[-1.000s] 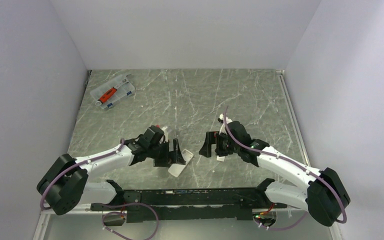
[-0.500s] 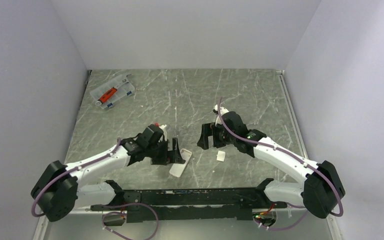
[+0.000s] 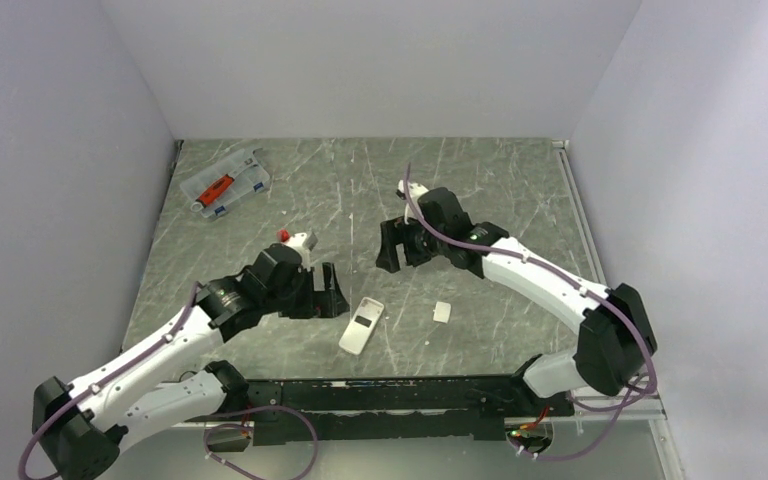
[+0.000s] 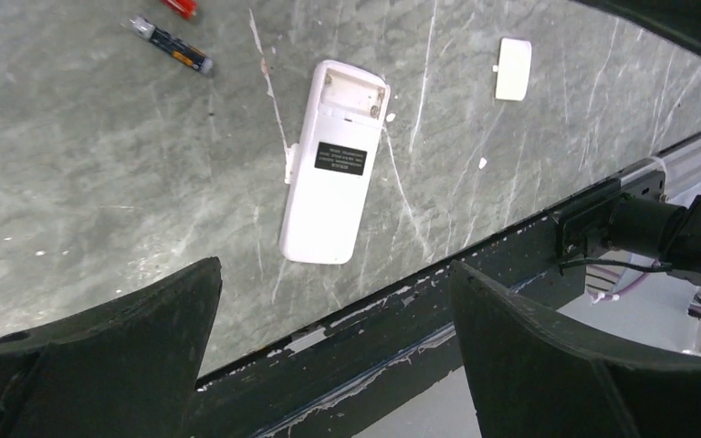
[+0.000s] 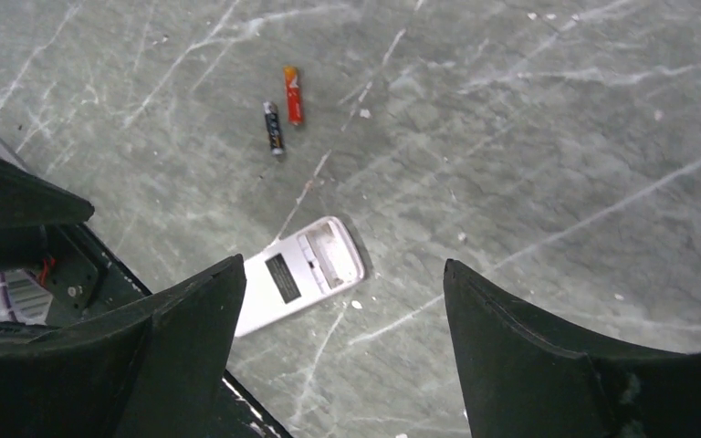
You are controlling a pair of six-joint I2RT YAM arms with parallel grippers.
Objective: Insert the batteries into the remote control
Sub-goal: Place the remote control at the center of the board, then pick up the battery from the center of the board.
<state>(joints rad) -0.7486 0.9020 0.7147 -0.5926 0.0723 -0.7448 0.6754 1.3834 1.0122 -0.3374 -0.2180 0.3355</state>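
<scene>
The remote control lies back up on the table with its battery compartment open and empty. It also shows in the left wrist view and the right wrist view. Two batteries lie side by side on the table beyond it. One battery shows fully in the left wrist view. I cannot make them out in the top view. My left gripper is open and empty above the table, left of the remote. My right gripper is open and empty, raised beyond the remote.
A small loose white square piece lies right of the remote. A clear plastic case with a red tool stands at the far left. The black rail runs along the table's near edge.
Both grippers have lifted away. The left drew back to the left off the remote, which now lies uncovered. The right moved far and left, leaving the white square piece on the table.
</scene>
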